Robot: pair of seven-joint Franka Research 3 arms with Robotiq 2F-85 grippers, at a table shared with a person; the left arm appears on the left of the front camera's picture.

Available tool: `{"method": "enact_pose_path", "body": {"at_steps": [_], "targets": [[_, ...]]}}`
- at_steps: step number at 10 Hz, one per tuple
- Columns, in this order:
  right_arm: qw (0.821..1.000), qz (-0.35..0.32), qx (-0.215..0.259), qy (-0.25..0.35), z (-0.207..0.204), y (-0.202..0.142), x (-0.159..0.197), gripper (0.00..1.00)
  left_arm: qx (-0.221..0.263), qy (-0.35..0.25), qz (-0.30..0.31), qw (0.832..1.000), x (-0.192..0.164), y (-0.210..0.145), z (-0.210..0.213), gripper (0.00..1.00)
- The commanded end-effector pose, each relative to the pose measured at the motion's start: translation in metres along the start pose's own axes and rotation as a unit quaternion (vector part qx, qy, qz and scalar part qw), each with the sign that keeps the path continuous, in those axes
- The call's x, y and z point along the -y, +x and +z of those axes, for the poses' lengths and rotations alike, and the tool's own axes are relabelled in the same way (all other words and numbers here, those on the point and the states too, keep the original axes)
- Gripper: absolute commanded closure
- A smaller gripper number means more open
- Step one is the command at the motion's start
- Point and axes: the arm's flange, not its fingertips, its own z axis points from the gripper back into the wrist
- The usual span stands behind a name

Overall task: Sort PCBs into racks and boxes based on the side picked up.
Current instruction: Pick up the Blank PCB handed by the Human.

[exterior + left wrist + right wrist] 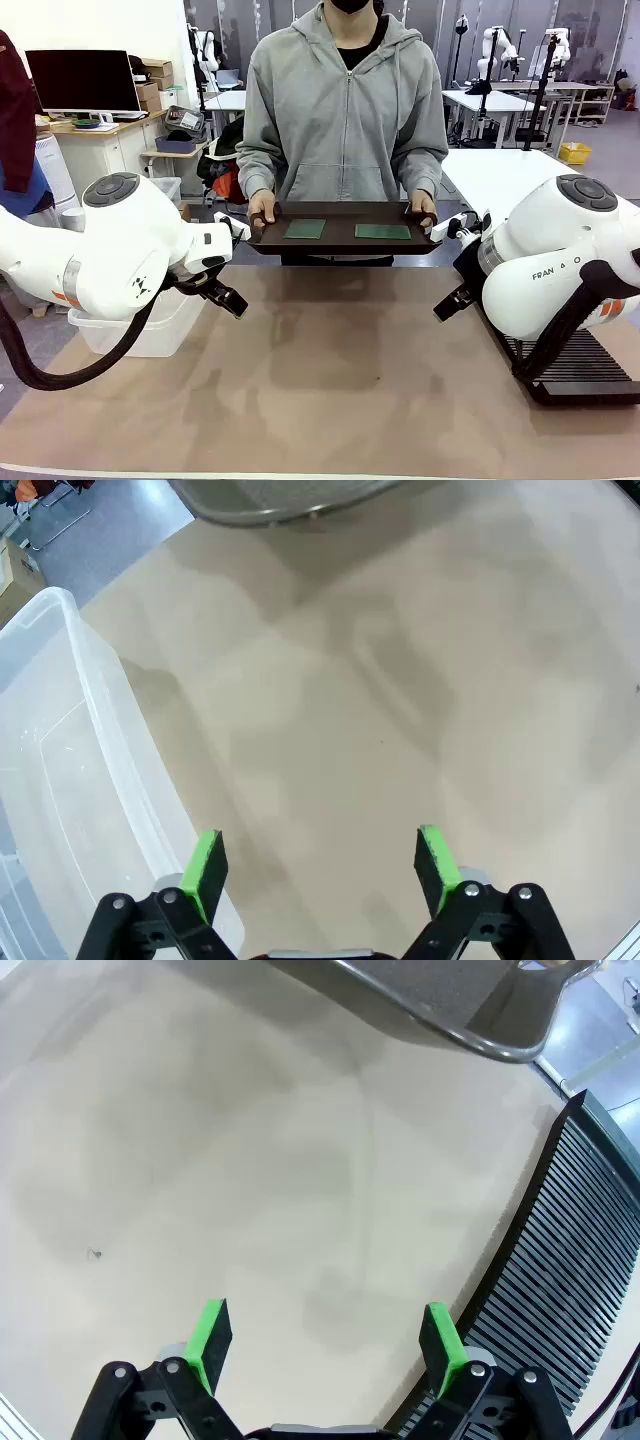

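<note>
Two green PCBs point(304, 229) point(383, 232) lie flat on a dark brown handled tray point(340, 245) that a person holds with both hands at the far edge of the table. My left gripper point(320, 865) hangs open over bare tabletop, with nothing between its green pads. The clear plastic box point(60, 780) stands just beside it, at the table's left edge point(150, 325). My right gripper point(325, 1345) is open too, over bare tabletop, with the black slotted rack point(560, 1280) close alongside. That rack point(585, 368) lies at the right of the table, partly behind the right arm.
The tray's upper side shows at the top of both wrist views point(280, 500) point(450, 1000). The brown tabletop point(340, 370) stretches between the two arms. Behind the person are desks, a monitor and other equipment.
</note>
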Motion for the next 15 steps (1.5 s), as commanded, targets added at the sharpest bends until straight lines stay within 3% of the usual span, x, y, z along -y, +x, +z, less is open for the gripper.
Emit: {"method": "enact_pose_path", "body": {"at_steps": [1, 12, 13, 14, 15], "targets": [[1.0, 0.0, 0.0, 0.0, 0.0, 0.0, 0.0, 0.0, 0.0, 0.0, 0.0, 1.0, 0.0, 0.0, 0.0, 0.0], [1.0, 0.0, 0.0, 0.0, 0.0, 0.0, 0.0, 0.0, 0.0, 0.0, 0.0, 1.0, 0.0, 0.0, 0.0, 0.0], [0.999, -0.022, 0.005, 0.023, 0.021, -0.006, -0.018, 0.0, -0.034, -0.045, 0.009, 0.998, 0.008, -0.004, 0.021, 0.0], [0.998, 0.001, -0.008, 0.058, 0.042, -0.005, -0.001, 0.0, -0.039, -0.079, 0.017, 0.996, 0.025, 0.001, 0.028, 0.0], [0.997, -0.014, 0.002, 0.078, 0.05, -0.003, -0.006, 0.0, -0.065, -0.109, -0.008, 0.992, 0.013, 0.002, 0.037, 0.0]]}}
